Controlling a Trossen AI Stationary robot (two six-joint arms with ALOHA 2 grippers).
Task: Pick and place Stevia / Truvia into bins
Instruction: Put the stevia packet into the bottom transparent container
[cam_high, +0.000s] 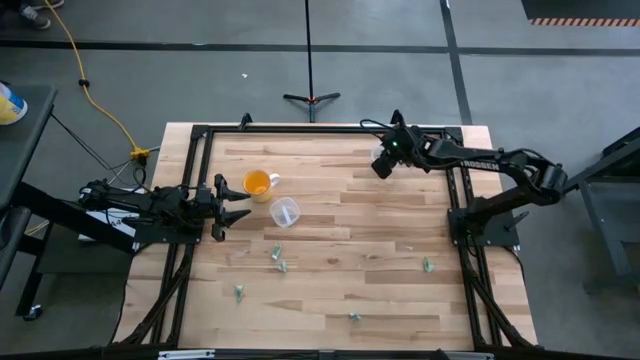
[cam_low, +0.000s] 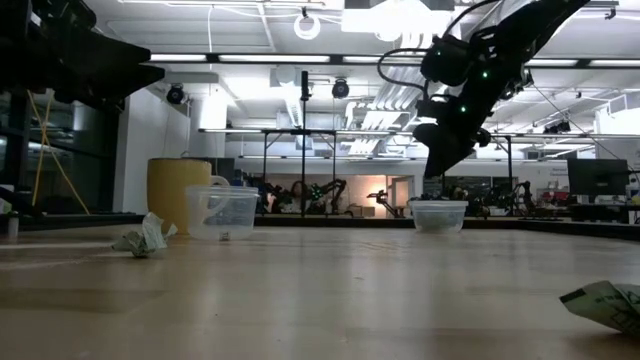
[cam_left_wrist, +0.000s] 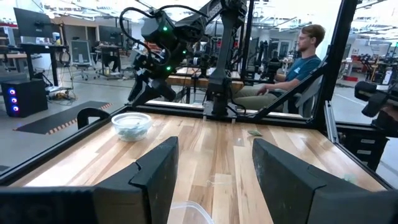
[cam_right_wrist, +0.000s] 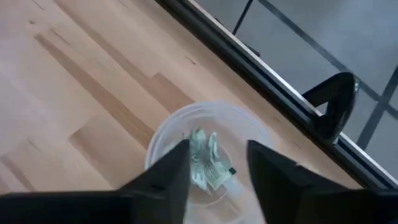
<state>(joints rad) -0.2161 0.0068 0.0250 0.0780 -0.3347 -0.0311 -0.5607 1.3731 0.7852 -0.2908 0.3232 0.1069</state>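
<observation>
At far left, left gripper (cam_high: 232, 207) parked high at the table's (cam_high: 380, 270) edge, dark fingers (cam_left_wrist: 158, 171) spread apart with nothing between them, pointing toward the near clear cup (cam_high: 285, 212). Just beside it, toward the back, an orange cup (cam_high: 258, 184) with a handle. Near clear cup round, see-through, faintly bluish, seen in the low view (cam_low: 222, 212) with a small scrap on its floor. In front of these, loose sweetener packets (cam_high: 277, 252) strewn over the pale wood: tiny, flat, green and white, several crumpled, scattered well apart across the table's front half, one out toward the right (cam_high: 427, 265). Farther right and at the back edge, right gripper (cam_high: 381, 166) hanging directly above the second clear cup (cam_right_wrist: 205, 155), jaws parted and gripping nothing. Inside that cup, a heap of packets (cam_right_wrist: 205, 163), white paper with green print, creased and lying across one another. Beyond the table, a seated person (cam_left_wrist: 292, 68) in a chair.
</observation>
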